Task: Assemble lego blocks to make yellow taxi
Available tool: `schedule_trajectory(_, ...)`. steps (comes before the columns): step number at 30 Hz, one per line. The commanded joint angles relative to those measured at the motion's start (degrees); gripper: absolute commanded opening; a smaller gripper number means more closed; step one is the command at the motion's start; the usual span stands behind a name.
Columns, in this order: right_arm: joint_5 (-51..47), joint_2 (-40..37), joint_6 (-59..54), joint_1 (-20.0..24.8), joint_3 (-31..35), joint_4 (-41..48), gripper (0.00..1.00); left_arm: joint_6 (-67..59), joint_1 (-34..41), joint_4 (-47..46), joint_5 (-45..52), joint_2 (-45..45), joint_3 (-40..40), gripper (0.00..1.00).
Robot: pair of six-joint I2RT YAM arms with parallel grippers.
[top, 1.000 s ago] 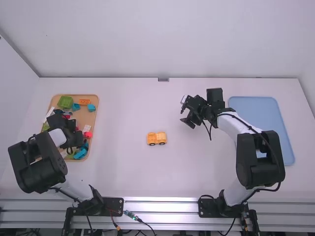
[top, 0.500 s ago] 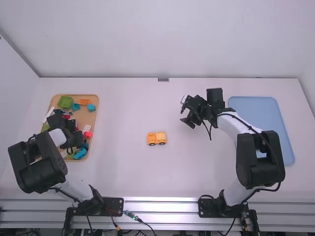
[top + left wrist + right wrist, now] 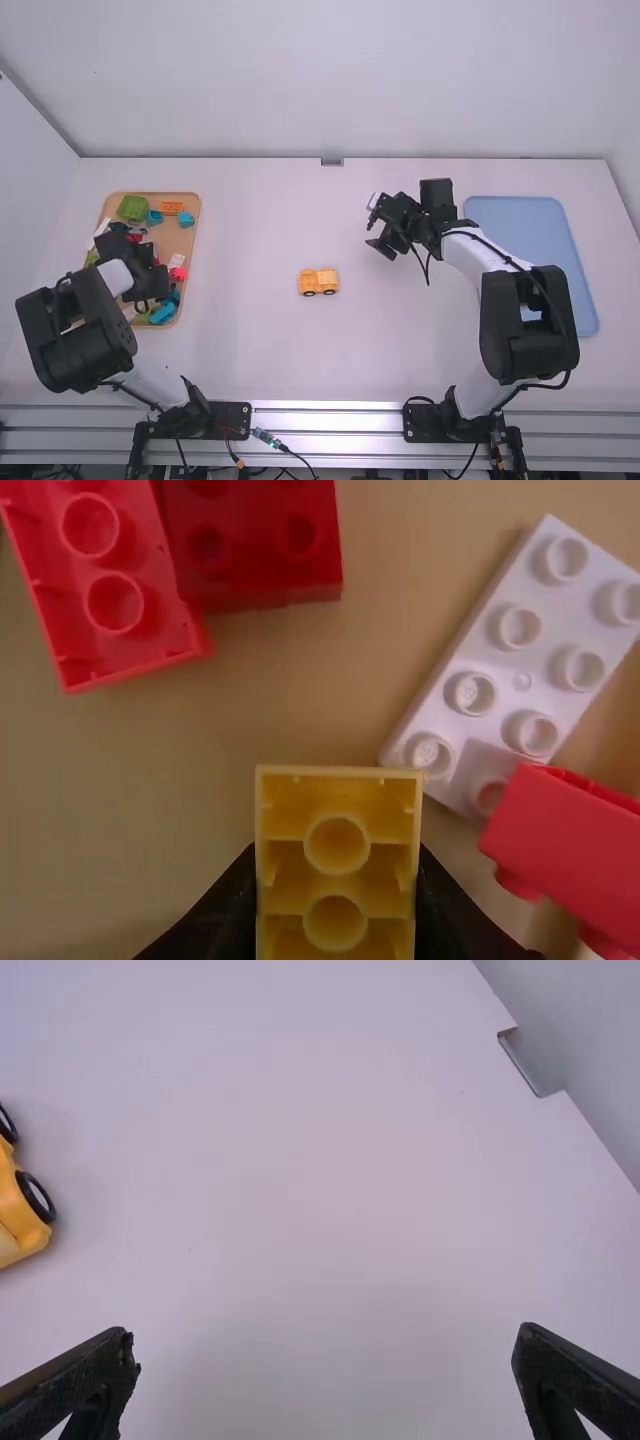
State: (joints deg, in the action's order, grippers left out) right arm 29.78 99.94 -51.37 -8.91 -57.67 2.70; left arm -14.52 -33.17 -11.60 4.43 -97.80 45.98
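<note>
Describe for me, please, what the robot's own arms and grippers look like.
The left arm and right arm have white links, bulky black joints and thin black cables. The left gripper and right gripper are black; the right one has two tapering fingers.

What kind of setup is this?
Probably a robot test bench: two arms mounted at a white table, a tan tray of toy blocks, and a yellow wheeled toy base out in the middle.

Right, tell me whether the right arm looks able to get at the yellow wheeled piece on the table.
Probably yes: the right gripper is open and empty, and nothing stands between it and the yellow wheeled piece.
</note>
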Motion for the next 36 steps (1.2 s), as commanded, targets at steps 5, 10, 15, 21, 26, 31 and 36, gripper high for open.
schedule_trajectory(5,0.52,-1.60,0.24,-1.84,0.31,-2.19,0.99,1.82,-0.07,-1.86,1.06,1.16,3.61,0.02)
schedule_trajectory(10,0.57,-1.60,8.35,-2.32,0.31,-7.87,0.99,-0.15,0.15,-3.63,5.85,6.99,3.19,0.02)
schedule_trajectory(15,0.83,-1.60,18.56,-2.25,0.28,-11.82,0.99,-6.29,0.98,-4.02,17.76,17.77,-1.88,0.02)
schedule_trajectory(21,13.81,-1.60,23.17,-2.34,0.22,-13.44,0.99,-9.11,4.87,-2.60,33.41,29.73,-7.87,0.02)
schedule_trajectory(26,31.10,-1.60,24.81,-2.45,-1.16,-13.27,0.99,-7.16,13.27,-0.07,35.71,33.70,-10.43,0.02)
schedule_trajectory(31,39.76,-1.60,27.61,-3.28,-1.29,-15.04,0.99,-9.66,22.99,5.31,42.72,30.80,-10.62,0.02)
schedule_trajectory(36,48.72,-1.58,27.58,-5.16,-1.18,-17.49,1.00,-7.03,29.53,16.74,53.59,26.71,-10.58,0.02)
